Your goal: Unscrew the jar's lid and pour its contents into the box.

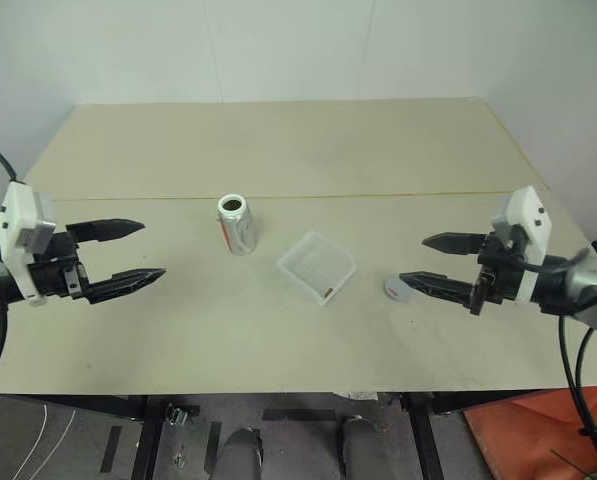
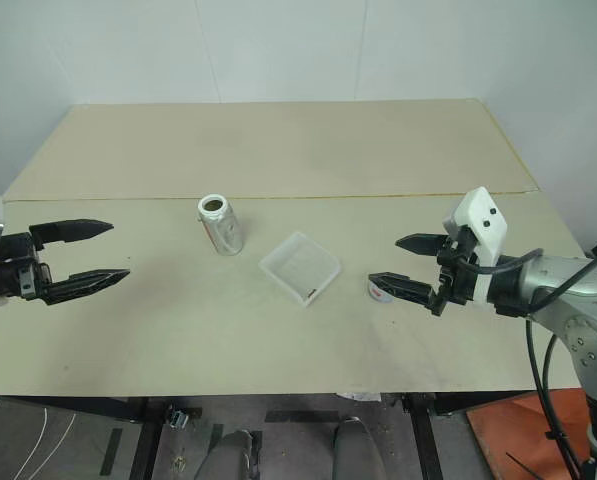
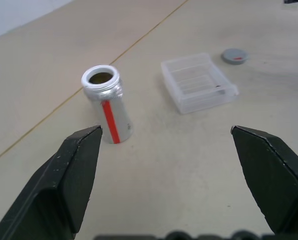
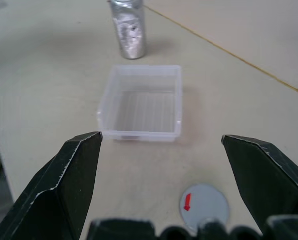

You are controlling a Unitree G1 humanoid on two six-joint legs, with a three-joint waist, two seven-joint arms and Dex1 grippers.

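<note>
Jar stands upright, uncapped, on the table, left of the box. Lid lies flat right of the box, perhaps under the right gripper. Both it and the left gripper gape wide, holding nothing.

Jar shiny silvery metal; box translucent ribbed plastic; lid matt grey (smooth).

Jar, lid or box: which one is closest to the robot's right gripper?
The lid. This flat grey disc lies on the table right beside the right gripper; the box is farther away, and the jar farthest.
</note>
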